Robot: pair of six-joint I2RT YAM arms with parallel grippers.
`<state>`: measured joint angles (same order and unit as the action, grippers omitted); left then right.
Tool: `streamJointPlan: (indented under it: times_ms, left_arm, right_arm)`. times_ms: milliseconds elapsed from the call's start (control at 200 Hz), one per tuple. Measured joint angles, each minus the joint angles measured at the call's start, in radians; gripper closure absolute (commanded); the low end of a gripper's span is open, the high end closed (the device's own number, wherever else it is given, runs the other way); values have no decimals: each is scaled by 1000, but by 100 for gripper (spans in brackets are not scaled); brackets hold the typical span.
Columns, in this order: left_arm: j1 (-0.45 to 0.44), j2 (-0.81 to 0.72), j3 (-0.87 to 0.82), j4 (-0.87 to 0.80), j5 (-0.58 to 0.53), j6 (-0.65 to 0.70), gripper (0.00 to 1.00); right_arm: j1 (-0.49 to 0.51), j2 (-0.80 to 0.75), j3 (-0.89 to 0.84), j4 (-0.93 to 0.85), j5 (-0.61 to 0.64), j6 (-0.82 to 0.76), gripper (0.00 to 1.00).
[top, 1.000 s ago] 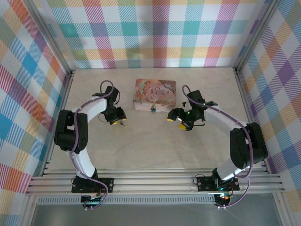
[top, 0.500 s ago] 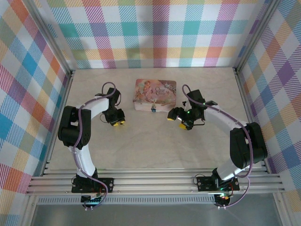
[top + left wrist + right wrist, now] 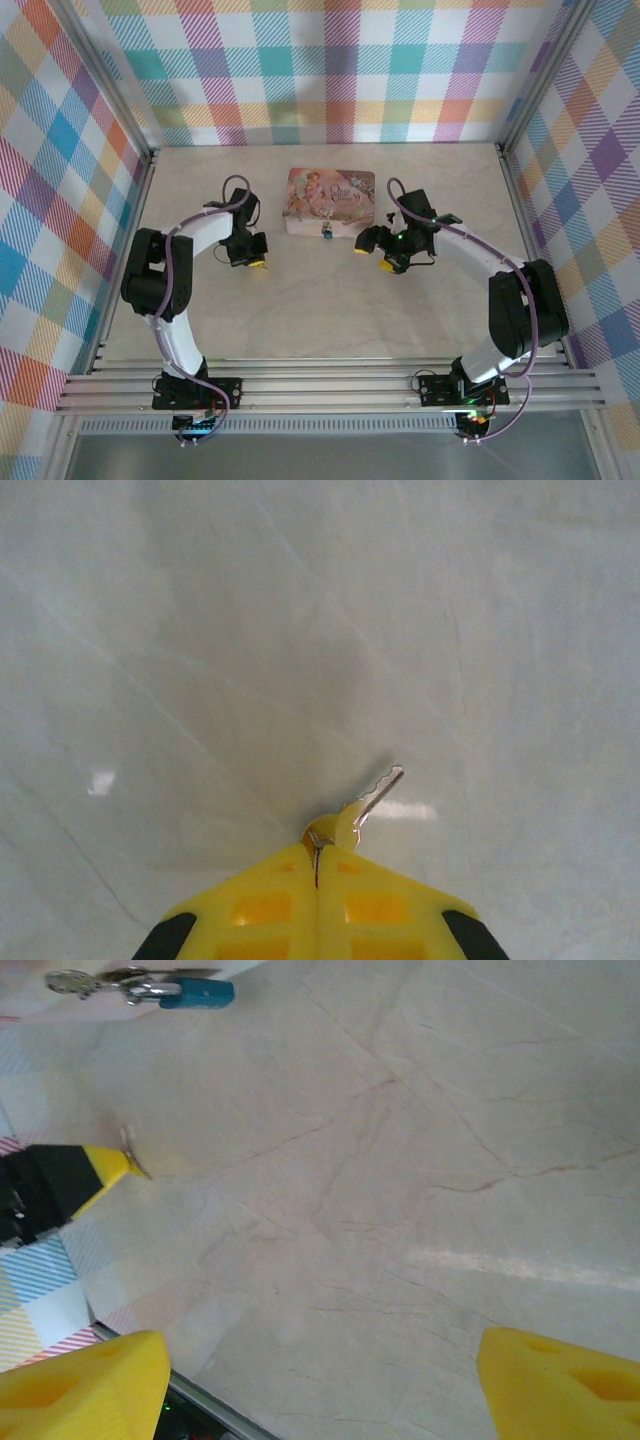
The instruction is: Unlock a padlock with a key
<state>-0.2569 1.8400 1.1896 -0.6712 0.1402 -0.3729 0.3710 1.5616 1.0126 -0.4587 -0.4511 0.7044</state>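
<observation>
My left pincer [image 3: 255, 263] hangs low over the desk [image 3: 320, 320], left of centre, and its yellow fingertips are pressed together on the head of the key [image 3: 376, 794]. In my left wrist view the silver blade sticks out past the tips, slanting up to the right, just above the pale desk surface with its shadow under it.

My right pincer [image 3: 375, 253] sits across from it, right of centre, with its fingers spread wide and nothing between them. In my right wrist view the two yellow fingers [image 3: 85, 1380] stand at the bottom corners with bare marbled desk between.

Beyond both pincers, roughly between them, the padlock [image 3: 326, 235] hangs from the clasp on the near side of the pink picture tin [image 3: 330, 198]. My right wrist view shows its body as blue, with a silver shackle and a small ring beside it. I cannot tell whether the shackle is latched. Plaid walls [image 3: 340, 70] rise behind the tin.
</observation>
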Motion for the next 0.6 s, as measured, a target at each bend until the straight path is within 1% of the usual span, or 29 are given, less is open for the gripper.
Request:
streamJointPlan:
  times_ms: [150, 370, 470, 550, 600]
  left_arm:
    - [-38, -92, -45, -3, 12, 4, 100]
    - [-90, -238, -94, 18, 68, 18, 100]
    - [-119, -298, -100, 31, 104, 24, 100]
    - [-140, -340, -100, 48, 127, 23, 100]
    - [-153, -362, -95, 53, 141, 21, 100]
  right_arm:
    - [0, -21, -31, 69, -31, 27, 25]
    - [0, -69, -80, 187, -97, 86, 31]
    - [0, -95, -113, 248, -136, 116, 36]
    - [0, -114, -133, 299, -169, 138, 43]
    - [0, -132, -141, 333, -191, 149, 44]
